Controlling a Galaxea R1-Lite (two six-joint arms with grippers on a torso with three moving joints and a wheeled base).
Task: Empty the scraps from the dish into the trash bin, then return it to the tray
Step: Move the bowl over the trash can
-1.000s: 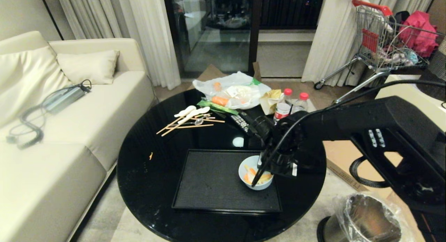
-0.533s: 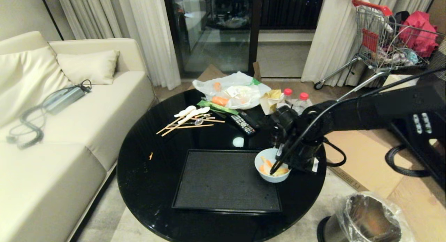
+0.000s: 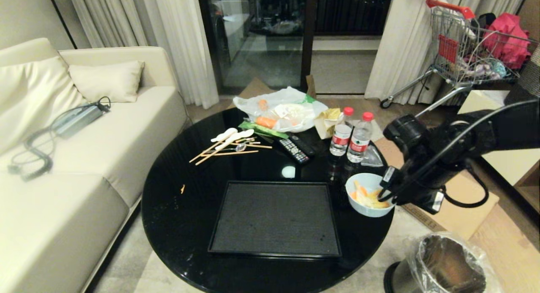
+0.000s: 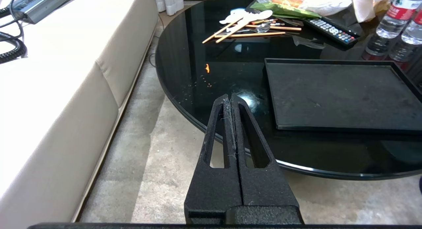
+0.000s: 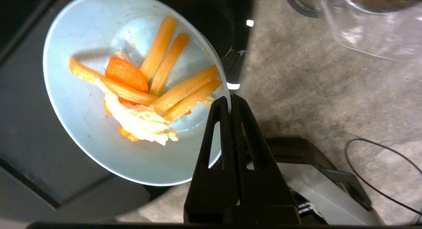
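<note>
My right gripper (image 3: 383, 195) (image 5: 229, 100) is shut on the rim of the dish (image 3: 366, 204) (image 5: 85, 123), a small white bowl held in the air over the right edge of the black round table (image 3: 185, 225). Orange and pale scraps (image 3: 368, 197) (image 5: 155, 90) lie inside it. The black tray (image 3: 274, 219) (image 4: 339, 94) lies empty on the table, to the left of the dish. The trash bin (image 3: 447, 265) (image 5: 372, 21), shiny metal with a clear bag liner, stands on the floor below and to the right. My left gripper (image 4: 229, 99) is shut and empty, parked off the table's near left edge.
Two water bottles (image 3: 352, 135), a remote (image 3: 295, 149), chopsticks and spoons (image 3: 230, 143) and a plastic bag of food (image 3: 280, 109) crowd the table's far side. A cream sofa (image 3: 63, 158) stands left. Flattened cardboard (image 3: 447, 200) lies on the floor by the bin. A shopping cart (image 3: 468, 44) stands far right.
My right arm has lifted the dish off the tray's right part and carried it rightward, past the tray's edge to the table's right rim. The left arm has stayed still.
</note>
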